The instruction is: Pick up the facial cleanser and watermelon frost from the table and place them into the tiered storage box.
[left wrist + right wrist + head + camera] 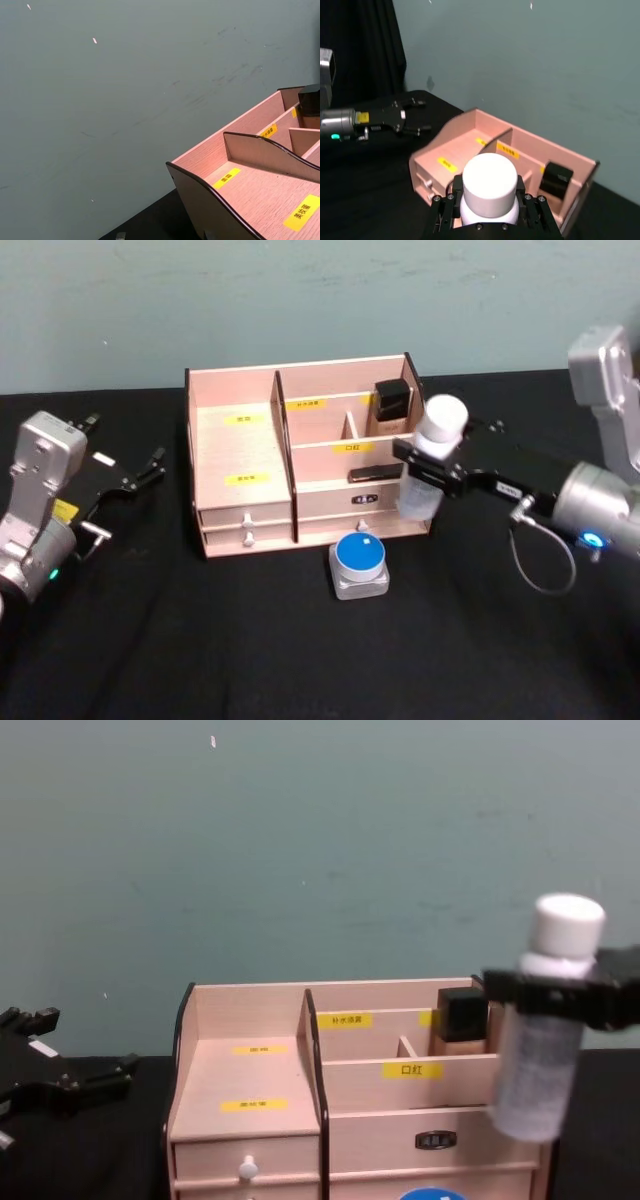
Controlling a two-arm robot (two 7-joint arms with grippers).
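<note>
The facial cleanser (443, 420), a white bottle with a round white cap (490, 181), hangs upright above the table just off the right end of the tiered storage box (245, 455). My right gripper (428, 472) is shut around its middle, as the chest view also shows (556, 996) on the bottle (540, 1070). The watermelon frost (359, 560), a small grey case with a round blue lid, sits on the black table in front of the box. My left gripper (140, 476) rests open at the far left, apart from everything.
A black-capped bottle (392, 402) stands in the box's rear right compartment and a dark flat item (375, 474) lies in the front right one. The left compartments (260, 190) hold nothing. A teal wall rises behind the table.
</note>
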